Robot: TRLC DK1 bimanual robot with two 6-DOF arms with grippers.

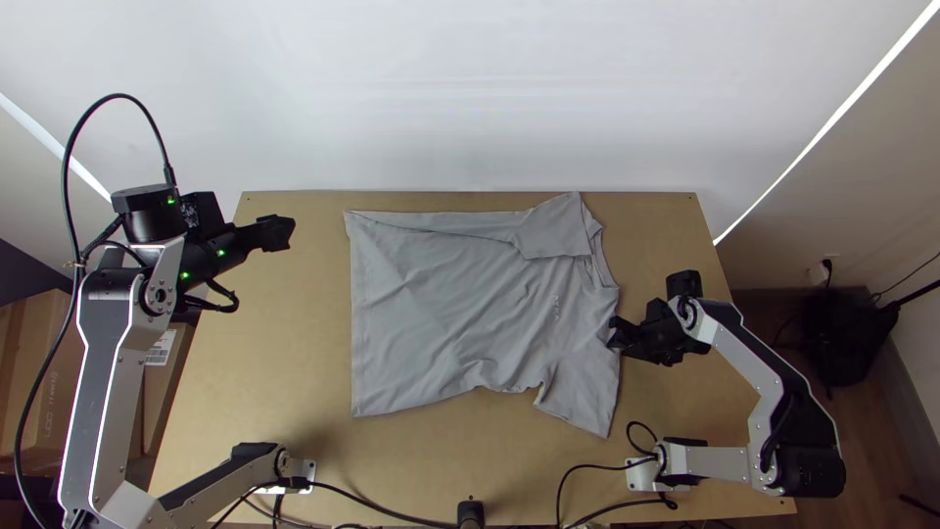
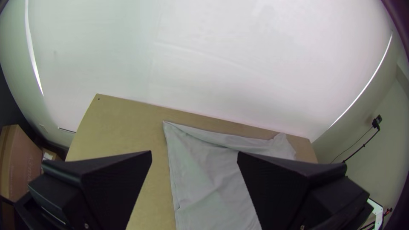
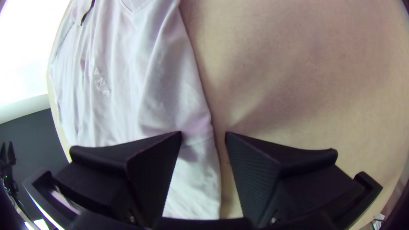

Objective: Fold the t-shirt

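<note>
The grey t-shirt (image 1: 441, 304) lies spread on the table, hem toward the left and collar toward the right. Its far side is folded inward in a strip, with one sleeve (image 1: 556, 229) lying over the body; the near sleeve points outward. My left gripper (image 1: 284, 232) is held left of the shirt's far hem corner. In the left wrist view that gripper (image 2: 194, 157) is open and empty, the shirt (image 2: 213, 179) beyond it. At the shirt's shoulder edge is my right gripper (image 1: 617, 333). Seen from its wrist, the right gripper (image 3: 203, 135) stands open, with the shirt's edge (image 3: 200, 149) between its fingers.
The light wooden table (image 1: 264, 362) has bare surface along the shirt's left and near sides. Black cables (image 1: 372, 504) run along the near edge. A cardboard box (image 1: 44, 392) stands off the table at the left. A white wall rises behind the far edge.
</note>
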